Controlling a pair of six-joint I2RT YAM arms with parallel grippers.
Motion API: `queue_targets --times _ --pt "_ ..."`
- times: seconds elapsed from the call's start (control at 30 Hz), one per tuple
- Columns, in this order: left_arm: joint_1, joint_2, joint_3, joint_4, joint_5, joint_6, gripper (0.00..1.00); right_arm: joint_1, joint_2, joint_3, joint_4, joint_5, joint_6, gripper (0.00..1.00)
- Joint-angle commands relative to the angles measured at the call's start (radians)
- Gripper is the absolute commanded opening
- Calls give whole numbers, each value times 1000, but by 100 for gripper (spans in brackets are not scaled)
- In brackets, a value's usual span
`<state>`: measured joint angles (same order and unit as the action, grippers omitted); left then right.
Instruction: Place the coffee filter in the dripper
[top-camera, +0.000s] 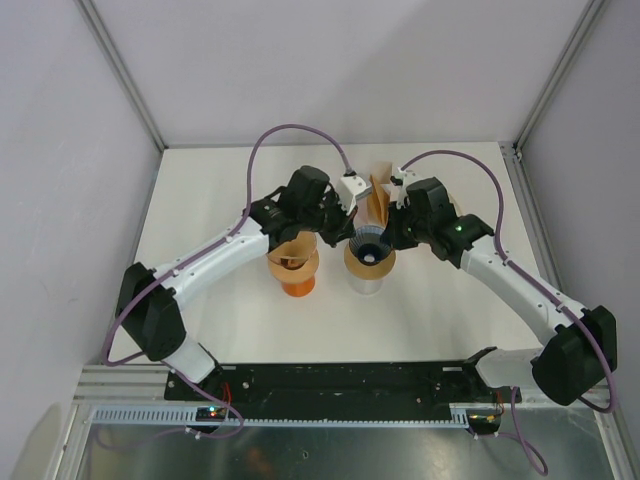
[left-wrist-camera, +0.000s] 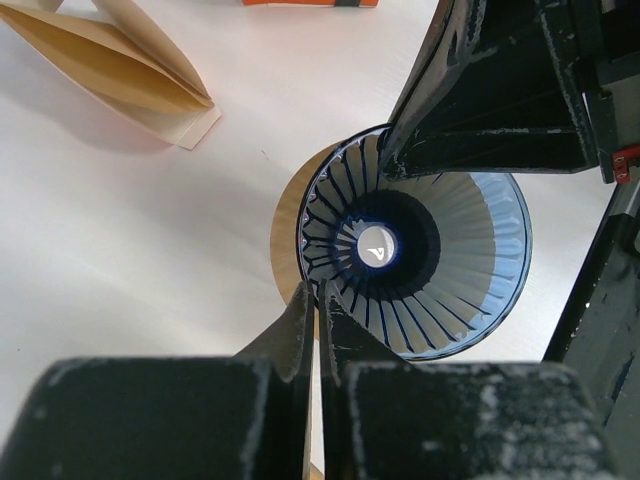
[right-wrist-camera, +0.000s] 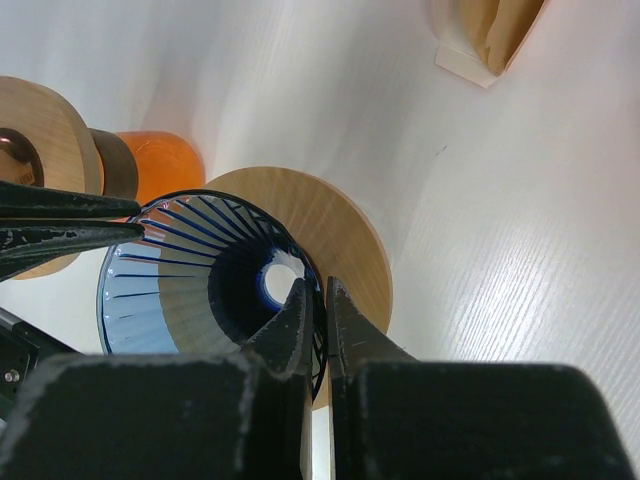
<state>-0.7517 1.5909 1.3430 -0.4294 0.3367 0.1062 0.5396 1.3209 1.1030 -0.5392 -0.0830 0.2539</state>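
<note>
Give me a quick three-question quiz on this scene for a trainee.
1. True or false: the folded brown paper coffee filter lies on the white table, outside the blue ribbed glass dripper.
2. Which are shut? A: left arm's fingers only. B: right arm's fingers only. C: both.
3. Fill in: the other wood-collared dripper, left in the top view, is ____.
Key: 1 true; 2 C; 3 orange.
</note>
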Motion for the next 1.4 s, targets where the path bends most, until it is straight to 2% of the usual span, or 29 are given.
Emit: queue_targets --times 0.0,0.3,0.53,0.93,1.23,1.37 --pt "-54 118 -59 -269 69 -1 0 34 93 -101 -70 3 -36 0" --pt "-52 96 48 -269 66 -57 0 25 49 -29 -104 -11 -36 0" --pt "-53 82 119 -269 58 -75 1 25 53 8 -118 -21 -35 9" --pt "-53 56 171 -269 39 -80 13 26 50 78 -138 -36 -33 18" --pt "-52 47 214 -270 9 -74 29 25 56 121 -148 -40 -34 26" --pt "-54 46 226 -269 -3 -71 32 28 53 136 -149 -43 -34 29"
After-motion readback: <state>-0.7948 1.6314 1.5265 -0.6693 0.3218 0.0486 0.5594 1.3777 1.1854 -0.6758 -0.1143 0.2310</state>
